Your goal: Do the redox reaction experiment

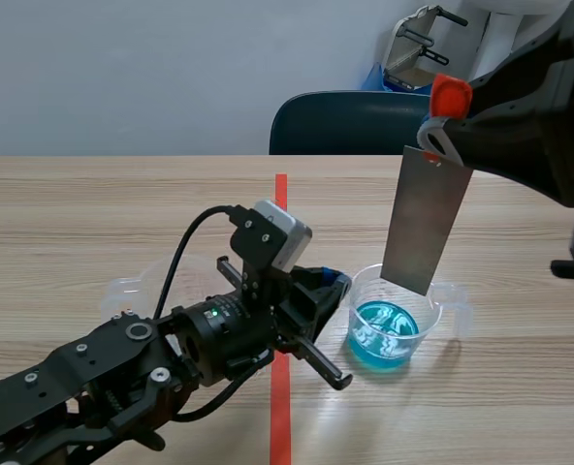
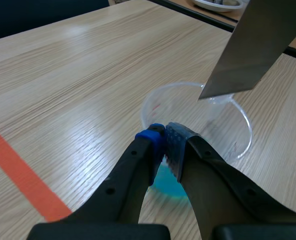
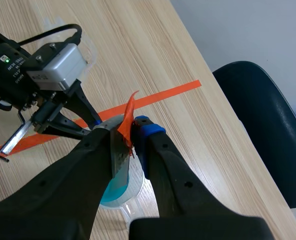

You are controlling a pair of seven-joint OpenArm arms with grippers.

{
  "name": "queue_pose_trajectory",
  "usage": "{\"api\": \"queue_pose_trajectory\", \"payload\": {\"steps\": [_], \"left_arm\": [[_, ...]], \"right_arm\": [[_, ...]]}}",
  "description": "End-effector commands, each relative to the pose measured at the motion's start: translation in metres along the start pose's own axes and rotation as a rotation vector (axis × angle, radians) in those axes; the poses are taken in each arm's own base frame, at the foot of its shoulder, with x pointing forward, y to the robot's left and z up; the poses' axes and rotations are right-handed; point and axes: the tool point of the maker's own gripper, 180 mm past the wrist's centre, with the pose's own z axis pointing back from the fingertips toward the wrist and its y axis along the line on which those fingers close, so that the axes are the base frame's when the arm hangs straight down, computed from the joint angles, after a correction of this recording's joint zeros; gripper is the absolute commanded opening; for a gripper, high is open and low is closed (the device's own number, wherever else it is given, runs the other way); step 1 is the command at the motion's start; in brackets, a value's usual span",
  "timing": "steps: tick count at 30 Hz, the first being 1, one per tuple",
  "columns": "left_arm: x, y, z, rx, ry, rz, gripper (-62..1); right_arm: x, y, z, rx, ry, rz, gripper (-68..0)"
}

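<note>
A clear plastic beaker holding blue liquid stands right of the orange tape line. My left gripper is at its left rim; in the left wrist view the gripper is shut, empty, just beside the beaker's near wall. My right gripper, raised at the upper right, is shut on the orange-taped top of a grey metal sheet. The sheet hangs upright with its lower edge just over the beaker's mouth, above the liquid. From the right wrist view the sheet is edge-on between the fingers of the gripper.
A second clear plastic cup sits on the table behind the left arm. A dark blue chair stands at the far table edge. The left arm's camera and cable lie close beside the beaker.
</note>
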Motion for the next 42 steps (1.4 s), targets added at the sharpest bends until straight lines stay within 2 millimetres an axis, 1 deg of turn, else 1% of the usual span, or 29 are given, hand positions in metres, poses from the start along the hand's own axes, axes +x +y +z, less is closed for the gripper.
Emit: {"api": "queue_pose_trajectory", "payload": {"steps": [1,8,11,12,17,20,21,22,25,26,27,32,42], "left_arm": [[0.017,-0.002,0.007,-0.004,-0.053,-0.007,-58.2],[0.023,-0.001,0.042,0.007,-0.055,-0.023,-58.2],[0.022,-0.008,0.057,-0.007,-0.044,-0.025,-57.6],[0.022,-0.011,0.062,-0.013,-0.042,-0.025,-56.1],[0.017,-0.019,0.084,0.000,-0.016,-0.034,-44.0],[0.019,-0.023,0.096,0.014,-0.028,-0.035,-36.3],[0.020,-0.024,0.100,0.022,-0.036,-0.035,-32.4],[0.021,-0.024,0.103,0.034,-0.044,-0.038,-27.1],[0.024,-0.027,0.108,0.047,-0.062,-0.052,-6.0],[0.024,-0.029,0.108,0.043,-0.067,-0.061,-1.6],[0.024,-0.030,0.109,0.041,-0.069,-0.062,0.6],[0.022,-0.034,0.111,0.037,-0.068,-0.067,1.4],[0.022,-0.034,0.111,0.037,-0.071,-0.068,1.4]], "right_arm": [[0.010,-0.003,0.002,-0.010,-0.032,0.018,-66.7],[0.010,-0.003,0.002,-0.010,-0.032,0.018,-66.7],[0.010,-0.003,0.002,-0.010,-0.032,0.018,-66.7],[0.010,-0.003,0.002,-0.010,-0.032,0.018,-66.7],[0.010,-0.003,0.002,-0.010,-0.032,0.018,-66.7],[0.010,-0.003,0.002,-0.010,-0.032,0.018,-66.7],[0.010,-0.003,0.002,-0.010,-0.032,0.018,-66.7],[0.010,-0.003,0.002,-0.010,-0.032,0.018,-66.7],[0.010,-0.003,0.002,-0.010,-0.032,0.018,-66.7],[0.010,-0.003,0.002,-0.010,-0.032,0.018,-66.7],[0.010,-0.003,0.002,-0.010,-0.032,0.018,-66.7],[0.010,-0.003,0.002,-0.010,-0.032,0.018,-66.7],[0.010,-0.003,0.002,-0.010,-0.032,0.018,-66.7]]}}
